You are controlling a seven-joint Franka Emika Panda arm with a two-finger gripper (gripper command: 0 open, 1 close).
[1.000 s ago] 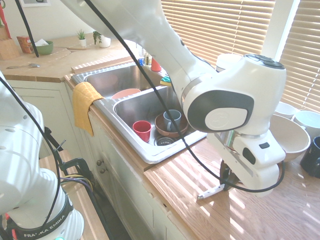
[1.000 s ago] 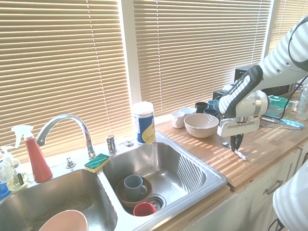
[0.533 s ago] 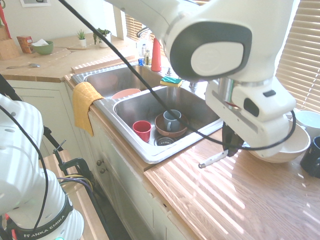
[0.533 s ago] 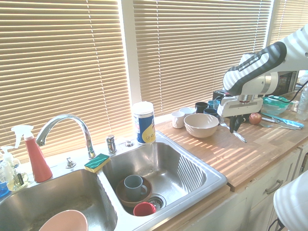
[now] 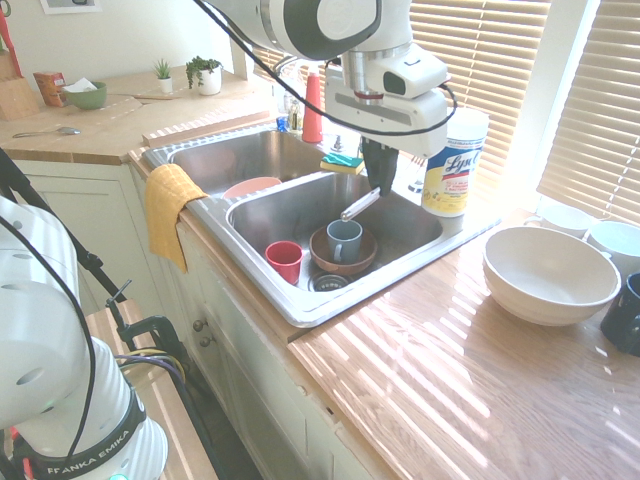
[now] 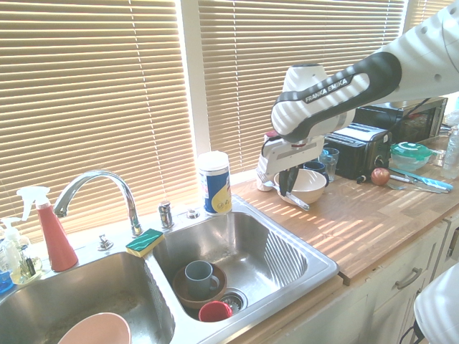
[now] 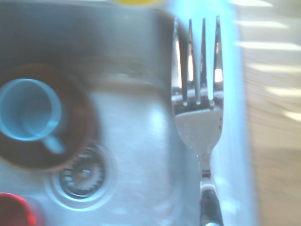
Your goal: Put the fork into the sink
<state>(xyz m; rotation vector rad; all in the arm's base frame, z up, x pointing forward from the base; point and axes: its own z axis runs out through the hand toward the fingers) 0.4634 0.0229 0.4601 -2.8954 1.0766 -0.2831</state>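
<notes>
sink point(image 5: 300, 305) basin floor crowded near drain (blue mug point(image 5: 344, 239), brown bowl point(image 5: 322, 262), red cup point(image 5: 285, 261)); far side bare.

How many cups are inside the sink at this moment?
2: a grey-blue mug standing in the brown bowl, and a red cup beside it. The arm may hide others.

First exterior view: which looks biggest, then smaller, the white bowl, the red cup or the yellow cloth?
1. white bowl, though it sits nearest the camera
2. yellow cloth
3. red cup
</notes>
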